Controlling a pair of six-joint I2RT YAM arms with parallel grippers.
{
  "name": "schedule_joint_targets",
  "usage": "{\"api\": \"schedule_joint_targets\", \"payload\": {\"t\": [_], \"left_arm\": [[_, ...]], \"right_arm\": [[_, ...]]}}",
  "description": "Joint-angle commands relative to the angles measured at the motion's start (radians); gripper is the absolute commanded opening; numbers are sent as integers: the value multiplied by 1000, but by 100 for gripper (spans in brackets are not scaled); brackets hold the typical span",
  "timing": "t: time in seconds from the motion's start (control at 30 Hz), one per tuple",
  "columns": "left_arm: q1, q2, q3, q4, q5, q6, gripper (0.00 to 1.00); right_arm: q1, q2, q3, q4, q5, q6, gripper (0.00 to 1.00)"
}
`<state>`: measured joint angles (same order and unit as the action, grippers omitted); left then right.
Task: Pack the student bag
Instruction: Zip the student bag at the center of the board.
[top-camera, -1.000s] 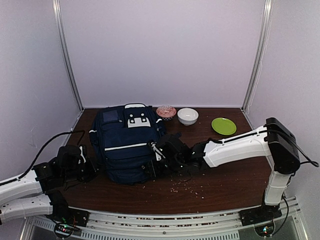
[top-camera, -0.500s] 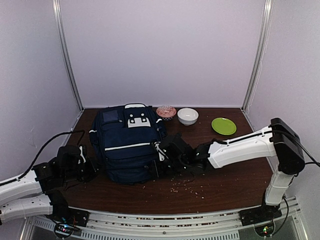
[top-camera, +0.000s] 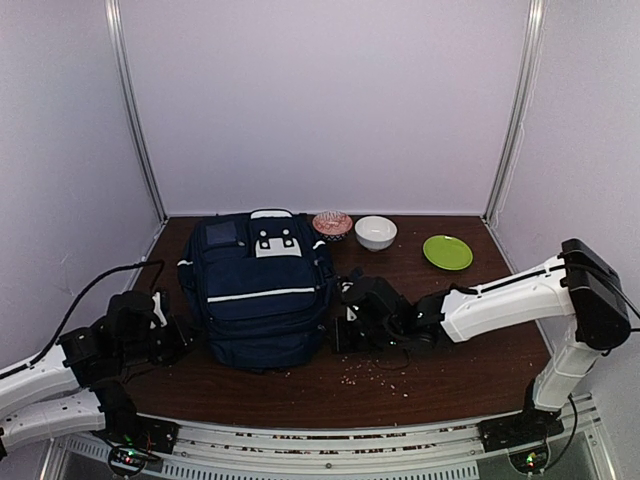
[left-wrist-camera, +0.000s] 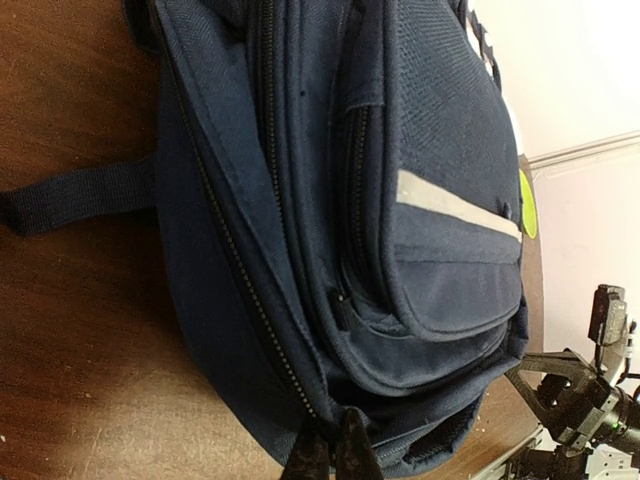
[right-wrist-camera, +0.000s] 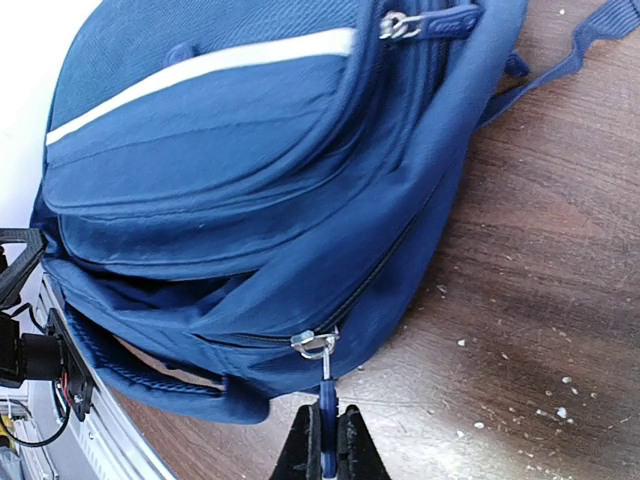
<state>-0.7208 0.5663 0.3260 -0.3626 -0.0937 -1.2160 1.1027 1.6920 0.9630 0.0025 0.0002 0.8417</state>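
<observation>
My left jaws sit clenched against the backpack's bottom edge, just ahead; I'd use them as an anchor. My right jaws pinch the zipper pull straight ahead; I'd draw it steadily along the zipper track, low over the tabletop.

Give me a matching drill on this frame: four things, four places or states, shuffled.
Things:
1. student bag
2. green plate
3. white bowl
4. zipper pull

Places or states:
a. just right of the red-patterned bowl
b. pinched in the right gripper, jaws shut
c. farthest right of the dishes
d. lying front-up, left of centre on the table

Pairs: 1-d, 2-c, 3-a, 4-b
</observation>
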Motion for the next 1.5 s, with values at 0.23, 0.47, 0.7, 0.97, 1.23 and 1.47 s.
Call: {"api": "schedule_joint_targets", "payload": {"t": [0.23, 0.47, 0.7, 0.97, 1.23, 1.47], "left_arm": [[21, 58, 77, 48, -59, 177, 0], [155, 362, 130, 294, 154, 236, 0], [252, 443, 205, 271, 166, 301, 0], [273, 292, 114, 235, 198, 247, 54], [251, -33, 51, -24, 176, 127, 87], [138, -227, 52, -195, 125, -21, 92]], "right_arm": [[108, -128, -40, -134, 155, -58, 0], [180, -100, -12, -131, 158, -35, 0], [202, -6, 149, -138, 117, -67, 0], [202, 124, 338, -118, 48, -106, 0], [191, 180, 425, -106, -11, -123, 0], [190, 202, 466, -124, -33, -140, 0]]}}
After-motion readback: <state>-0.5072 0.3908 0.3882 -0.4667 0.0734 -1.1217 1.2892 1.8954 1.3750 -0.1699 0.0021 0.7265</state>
